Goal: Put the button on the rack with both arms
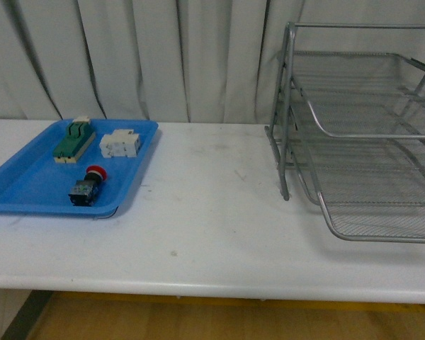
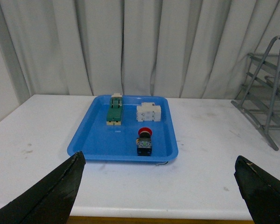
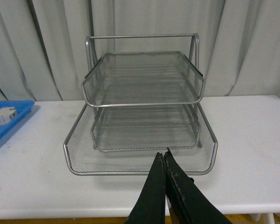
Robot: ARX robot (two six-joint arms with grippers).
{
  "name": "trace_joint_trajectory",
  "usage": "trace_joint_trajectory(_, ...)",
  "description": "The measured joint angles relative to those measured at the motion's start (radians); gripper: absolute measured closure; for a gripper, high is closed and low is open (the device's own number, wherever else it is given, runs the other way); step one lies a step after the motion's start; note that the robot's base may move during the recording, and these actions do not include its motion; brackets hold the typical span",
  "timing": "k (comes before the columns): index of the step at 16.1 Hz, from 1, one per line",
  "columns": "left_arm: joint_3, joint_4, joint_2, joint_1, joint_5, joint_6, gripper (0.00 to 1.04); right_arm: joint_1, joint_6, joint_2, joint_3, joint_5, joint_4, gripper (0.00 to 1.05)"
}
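Observation:
The button (image 1: 88,186) lies on its side in the blue tray (image 1: 28,185), red cap toward the curtain, dark body toward the table's front edge; the left wrist view shows the button (image 2: 144,140) too. The silver wire-mesh rack (image 1: 365,138) stands at the right of the table, its two tiers empty. Neither arm shows in the front view. My left gripper (image 2: 159,161) is open, its fingers (image 2: 60,184) wide apart over the front edge, well short of the tray. My right gripper (image 3: 163,156) is shut on nothing, just in front of the rack (image 3: 142,109).
In the blue tray (image 2: 95,135) also lie a green-and-cream component (image 1: 73,139) and a white terminal block (image 1: 120,144). White table (image 1: 212,212) stretches between tray and rack. Grey curtains (image 1: 163,57) hang close behind.

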Motion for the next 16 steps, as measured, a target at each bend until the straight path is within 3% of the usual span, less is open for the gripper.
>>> trace_joint_trajectory(2, 0.0, 0.0, 0.0, 0.0, 0.0, 0.0, 0.07, 0.0, 0.0, 0.0, 0.0, 0.0, -0.002, 0.97)
trace_joint_trajectory(6, 0.0, 0.0, 0.0, 0.0, 0.0, 0.0, 0.07, 0.0, 0.0, 0.0, 0.0, 0.0, -0.002, 0.44)
trace_joint_trajectory(9, 0.0, 0.0, 0.0, 0.0, 0.0, 0.0, 0.07, 0.0, 0.0, 0.0, 0.0, 0.0, -0.002, 0.17)
trace_joint_trajectory(12, 0.0, 0.0, 0.0, 0.0, 0.0, 0.0, 0.07, 0.0, 0.0, 0.0, 0.0, 0.0, -0.002, 0.05)
trace_joint_trajectory(14, 0.115, -0.252, 0.169, -0.058, -0.146, -0.084, 0.07, 0.0, -0.002, 0.0, 0.0, 0.0, -0.002, 0.07)
trace_joint_trajectory(16, 0.16, -0.075, 0.378, 0.026, -0.103, -0.106, 0.07, 0.0, 0.0, 0.0, 0.0, 0.0, -0.003, 0.06)
